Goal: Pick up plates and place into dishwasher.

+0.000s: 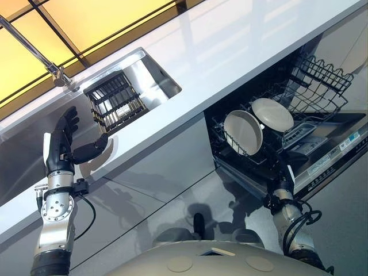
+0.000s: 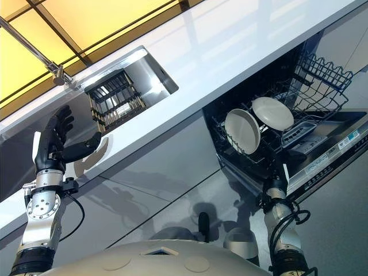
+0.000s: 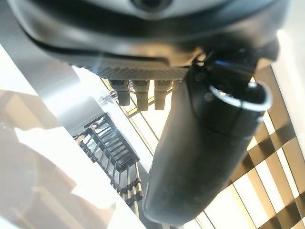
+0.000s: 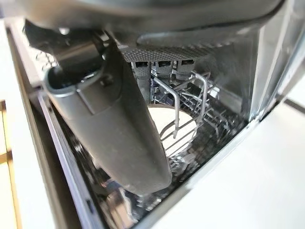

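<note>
Small print runs along the open dishwasher door's control strip (image 1: 336, 150), but none of it can be read from here.

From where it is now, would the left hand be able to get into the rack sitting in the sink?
Probably yes. The left hand hangs open just beside the sink, with nothing between it and the dark rack inside, which looks open from above.

Two plates (image 1: 243, 132) upright in dishwasher rack (image 1: 322, 86) (right), sink (image 1: 150, 72) with rack (image 1: 117, 101) in counter (image 1: 230, 52), left

two plates (image 1: 257, 125) in rack (image 1: 322, 86) with room left, counter (image 1: 241, 52) bare
</note>
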### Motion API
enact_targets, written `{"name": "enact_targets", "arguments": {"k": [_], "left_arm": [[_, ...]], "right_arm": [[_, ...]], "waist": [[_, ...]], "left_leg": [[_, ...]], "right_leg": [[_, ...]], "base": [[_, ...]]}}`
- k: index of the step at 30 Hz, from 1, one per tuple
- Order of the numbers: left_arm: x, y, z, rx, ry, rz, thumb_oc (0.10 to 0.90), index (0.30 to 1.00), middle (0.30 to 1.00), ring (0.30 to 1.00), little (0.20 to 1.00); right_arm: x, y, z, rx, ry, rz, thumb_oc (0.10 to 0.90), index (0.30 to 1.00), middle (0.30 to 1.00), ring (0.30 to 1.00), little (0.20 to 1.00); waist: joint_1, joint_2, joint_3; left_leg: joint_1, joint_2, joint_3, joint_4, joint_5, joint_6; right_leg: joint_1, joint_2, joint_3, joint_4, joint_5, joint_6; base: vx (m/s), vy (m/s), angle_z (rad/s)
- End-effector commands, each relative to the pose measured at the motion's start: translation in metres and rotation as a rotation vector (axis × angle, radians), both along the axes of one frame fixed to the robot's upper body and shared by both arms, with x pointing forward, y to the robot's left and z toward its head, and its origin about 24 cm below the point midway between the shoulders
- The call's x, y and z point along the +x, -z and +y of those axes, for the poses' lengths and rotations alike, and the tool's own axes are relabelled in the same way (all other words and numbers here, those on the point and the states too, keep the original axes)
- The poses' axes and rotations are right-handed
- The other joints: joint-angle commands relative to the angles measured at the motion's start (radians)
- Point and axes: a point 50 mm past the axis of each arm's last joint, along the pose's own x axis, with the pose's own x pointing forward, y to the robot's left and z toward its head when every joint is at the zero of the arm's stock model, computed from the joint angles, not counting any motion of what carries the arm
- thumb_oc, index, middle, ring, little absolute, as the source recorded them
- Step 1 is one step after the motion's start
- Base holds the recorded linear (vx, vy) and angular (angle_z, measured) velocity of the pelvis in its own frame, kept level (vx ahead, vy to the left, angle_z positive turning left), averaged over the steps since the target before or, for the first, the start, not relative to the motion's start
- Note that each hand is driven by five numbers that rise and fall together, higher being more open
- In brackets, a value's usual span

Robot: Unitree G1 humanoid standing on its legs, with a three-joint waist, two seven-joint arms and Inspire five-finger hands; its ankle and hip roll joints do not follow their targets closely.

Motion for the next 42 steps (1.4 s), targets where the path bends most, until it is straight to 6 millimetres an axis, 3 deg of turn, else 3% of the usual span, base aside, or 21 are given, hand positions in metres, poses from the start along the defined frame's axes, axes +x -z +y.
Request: {"name": "enact_targets", "arguments": {"k": [1,10,19,25,29,36,42], "left_arm": [[0.014,-0.048,-0.001,0.031,-0.006,-0.277,0.800,0.900,0.900,0.900,0.900],[0.020,-0.037,-0.016,-0.009,0.014,-0.249,0.800,0.900,0.900,0.900,0.900],[0.025,-0.030,-0.034,-0.025,0.098,-0.207,0.800,0.900,0.900,0.900,0.900],[0.031,-0.035,-0.035,-0.003,0.170,-0.194,0.800,0.900,0.900,0.900,0.900],[0.035,-0.039,-0.031,0.014,0.200,-0.191,0.800,0.900,0.900,0.900,0.900],[0.040,-0.043,-0.025,0.034,0.228,-0.180,0.800,0.900,0.900,0.900,0.900],[0.039,-0.046,-0.015,0.057,0.232,-0.175,0.800,0.900,0.900,0.900,0.900]], "right_arm": [[0.015,-0.021,0.036,0.085,-0.127,-0.173,0.800,0.900,0.900,0.900,0.900],[0.042,-0.044,0.067,0.059,-0.324,-0.329,0.800,0.900,0.900,0.900,0.900],[0.089,-0.077,0.084,-0.114,-0.405,-0.421,0.800,0.900,0.900,0.900,0.900],[0.141,-0.119,0.088,-0.297,-0.419,-0.483,0.800,0.900,0.900,0.900,0.900],[0.170,-0.147,0.091,-0.323,-0.379,-0.508,0.800,0.900,0.900,0.900,0.900],[0.189,-0.168,0.093,-0.348,-0.359,-0.531,0.800,0.900,0.900,0.900,0.900],[0.183,-0.153,0.086,-0.365,-0.379,-0.464,0.800,0.900,0.900,0.900,0.900]], "waist": [[0.009,-0.008,0.007],[0.039,0.017,0.008],[0.128,0.016,-0.020],[0.205,-0.011,-0.030],[0.250,-0.034,-0.031],[0.286,-0.067,-0.020],[0.292,-0.116,0.002]], "left_leg": [[0.029,-0.060,0.024,0.046,-0.115,-0.012],[0.024,-0.080,0.008,0.043,-0.106,-0.011],[0.025,-0.106,-0.029,0.062,-0.122,0.004],[0.031,-0.126,-0.064,0.087,-0.144,0.033],[0.039,-0.132,-0.078,0.094,-0.154,0.046],[0.056,-0.132,-0.091,0.093,-0.160,0.061],[0.066,-0.125,-0.089,0.106,-0.171,0.070]], "right_leg": [[-0.059,0.030,-0.055,0.013,0.003,-0.018],[-0.049,0.008,-0.069,-0.024,0.031,-0.014],[-0.035,-0.025,-0.111,-0.027,0.043,-0.009],[-0.046,-0.055,-0.148,0.019,0.045,0.000],[-0.045,-0.067,-0.172,0.032,0.055,0.009],[-0.043,-0.071,-0.191,0.060,0.068,0.022],[-0.036,-0.062,-0.193,0.072,0.090,0.036]], "base": [[0.00,0.062,-0.01],[0.02,0.099,0.03],[0.08,0.145,0.09],[0.09,0.123,0.21],[0.09,0.062,0.21],[0.07,0.009,0.19],[0.05,-0.090,0.06]]}}
